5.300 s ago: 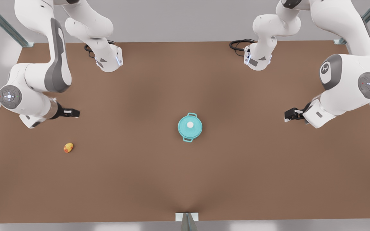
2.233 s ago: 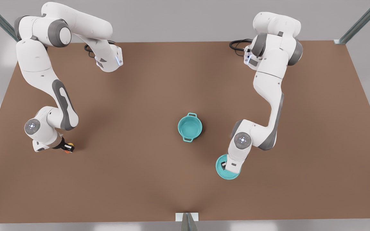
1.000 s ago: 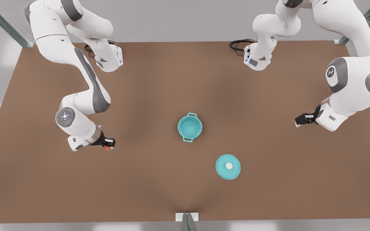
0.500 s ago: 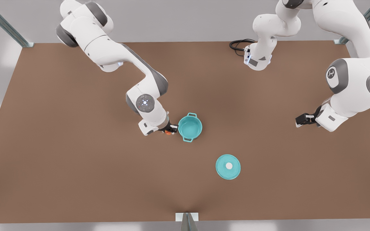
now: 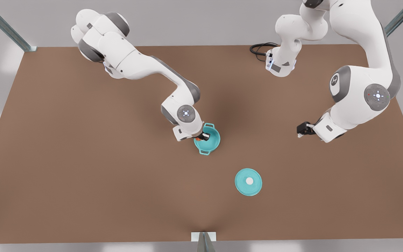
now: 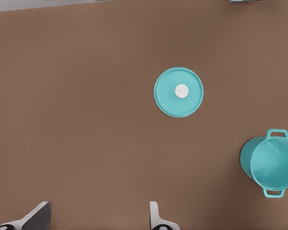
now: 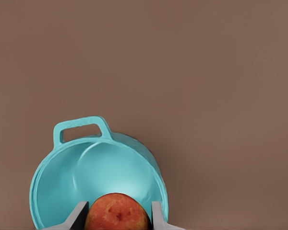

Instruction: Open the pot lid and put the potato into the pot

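Two grippers, two roles. Your right gripper (image 5: 204,137) hangs over the pot's (image 5: 211,141) rim on the front view's left, fingers (image 7: 79,215) clamped on the potato (image 7: 117,213); holding it above the open mouth lets a release drop it inside, so I judge the drop comes next. You have the pot lid (image 5: 248,181) lying flat on the table (image 5: 82,182), knob up, well apart from the pot, keeping the opening free. Your left gripper (image 5: 300,130) waits at the front view's right with its fingers (image 6: 156,218) spread and nothing between them.
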{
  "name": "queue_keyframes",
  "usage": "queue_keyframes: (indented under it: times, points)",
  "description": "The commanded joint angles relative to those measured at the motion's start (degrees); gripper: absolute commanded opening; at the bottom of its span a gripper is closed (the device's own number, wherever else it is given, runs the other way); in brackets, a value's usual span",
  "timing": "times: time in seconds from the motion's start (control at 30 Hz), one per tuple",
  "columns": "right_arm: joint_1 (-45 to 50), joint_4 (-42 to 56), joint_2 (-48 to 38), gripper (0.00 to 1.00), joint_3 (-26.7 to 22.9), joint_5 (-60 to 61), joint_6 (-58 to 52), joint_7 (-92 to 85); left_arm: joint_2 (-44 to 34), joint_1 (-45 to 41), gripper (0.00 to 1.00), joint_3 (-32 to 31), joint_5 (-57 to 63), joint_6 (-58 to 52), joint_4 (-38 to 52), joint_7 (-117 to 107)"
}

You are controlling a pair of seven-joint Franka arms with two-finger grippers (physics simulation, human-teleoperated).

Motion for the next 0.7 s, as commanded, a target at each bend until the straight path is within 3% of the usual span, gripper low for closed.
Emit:
queue_keyframes:
  times: [0.0, 0.13, 0.2, 0.37, 0.4, 0.47, 0.5, 0.57, 0.67]
  points:
    - [0.9, 0.3, 0.8, 0.55, 0.0, -1.2, 4.0, 15.0, 0.0, 0.2, 1.0, -0.1, 0.0, 1.2, 0.1, -2.5]
    - [1.3, 1.1, 1.1, 0.55, 0.0, -1.2, 4.0, 15.3, -0.1, 0.3, 1.0, 0.2, 0.2, 1.2, 0.0, 3.3]
    - [1.4, 1.0, 1.1, 1.0, 0.0, -3.9, 4.0, 15.3, -0.1, -0.7, 1.0, -0.2, -0.7, 1.2, 0.0, 4.7]
    - [0.9, 1.0, -1.0, 1.0, 0.0, -4.1, 2.3, 14.9, 0.3, -0.7, 1.0, -0.1, 0.2, 2.5, 0.0, 4.5]
    - [-1.9, 1.0, -5.4, 1.0, -0.2, -4.1, -6.2, 13.1, 0.3, -0.7, 1.0, -0.1, 0.2, 2.5, 0.0, 4.5]
    - [-16.8, 1.1, -15.7, 1.0, -0.3, -3.5, -25.9, -11.5, 0.3, -0.7, 1.0, -0.1, 0.2, 2.5, 0.0, 4.5]
    - [-28.6, 4.3, -18.9, 1.0, -0.7, -3.9, -36.8, -35.8, 0.3, -0.7, 1.0, -0.1, 0.3, 2.5, 0.0, 4.5]
    - [-47.5, 7.3, -19.0, 1.0, -0.3, -4.1, -39.3, -65.6, 0.3, -0.6, 1.0, -0.1, 0.4, 2.5, 0.0, 4.7]
    - [-46.8, 7.9, -19.0, 1.0, 0.8, -3.7, -39.6, -63.6, 0.3, -0.6, 1.0, -0.1, 0.3, 2.5, 0.0, 4.7]
